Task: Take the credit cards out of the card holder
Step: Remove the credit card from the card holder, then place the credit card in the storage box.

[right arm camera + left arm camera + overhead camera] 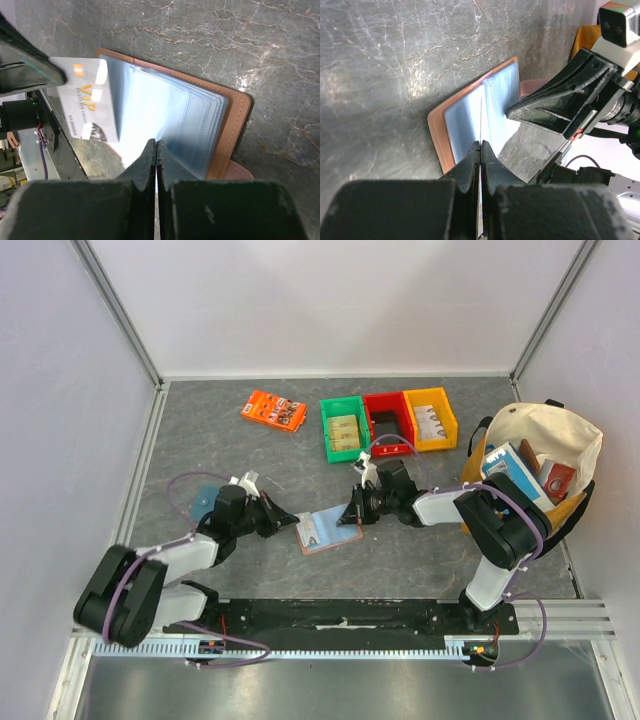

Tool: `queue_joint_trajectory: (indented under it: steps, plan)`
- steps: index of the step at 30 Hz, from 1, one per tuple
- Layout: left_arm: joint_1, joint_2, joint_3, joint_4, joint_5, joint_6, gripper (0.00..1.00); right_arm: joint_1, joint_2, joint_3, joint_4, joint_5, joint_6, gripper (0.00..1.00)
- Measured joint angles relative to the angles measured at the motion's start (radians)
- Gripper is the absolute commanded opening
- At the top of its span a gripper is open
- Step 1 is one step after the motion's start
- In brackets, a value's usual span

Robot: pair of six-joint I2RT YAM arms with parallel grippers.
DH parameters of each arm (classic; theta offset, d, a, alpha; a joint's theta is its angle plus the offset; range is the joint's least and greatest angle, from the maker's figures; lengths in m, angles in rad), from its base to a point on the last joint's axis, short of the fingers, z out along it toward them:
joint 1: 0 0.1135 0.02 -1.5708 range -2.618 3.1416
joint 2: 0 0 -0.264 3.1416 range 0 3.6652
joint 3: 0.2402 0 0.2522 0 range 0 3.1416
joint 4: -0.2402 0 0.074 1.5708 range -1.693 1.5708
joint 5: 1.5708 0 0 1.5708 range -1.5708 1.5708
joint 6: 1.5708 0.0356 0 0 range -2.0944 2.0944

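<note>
Grey marbled worktop [250, 455] carried the open card holder [325, 532] near the middle of its near edge, where the left gripper [291, 523] pinched a white VIP card [87, 100] and the right gripper [351, 517], fully closed, pressed on its pale-blue sleeves.
</note>
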Motion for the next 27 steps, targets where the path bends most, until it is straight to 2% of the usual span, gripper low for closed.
queue_joint_trajectory:
  steps: [6,10,17,21,27]
  plan:
    - [0.000,-0.282,-0.002,-0.228,-0.096,0.058,0.02,-0.002,-0.029,0.019,-0.070,0.034,-0.012,0.12]
    - [0.000,-0.431,0.024,-0.330,-0.149,0.066,0.02,-0.010,-0.100,0.019,-0.127,0.080,-0.007,0.44]
    - [0.000,-0.554,0.081,-0.330,-0.180,0.044,0.02,-0.014,-0.312,0.018,-0.031,0.071,0.098,0.71]
    - [0.000,-0.565,0.102,-0.283,-0.177,0.003,0.02,-0.010,-0.393,0.016,0.103,0.049,0.189,0.77]
    - [0.000,-0.566,0.144,-0.177,-0.163,-0.051,0.02,0.030,-0.407,0.010,0.256,0.047,0.297,0.77]
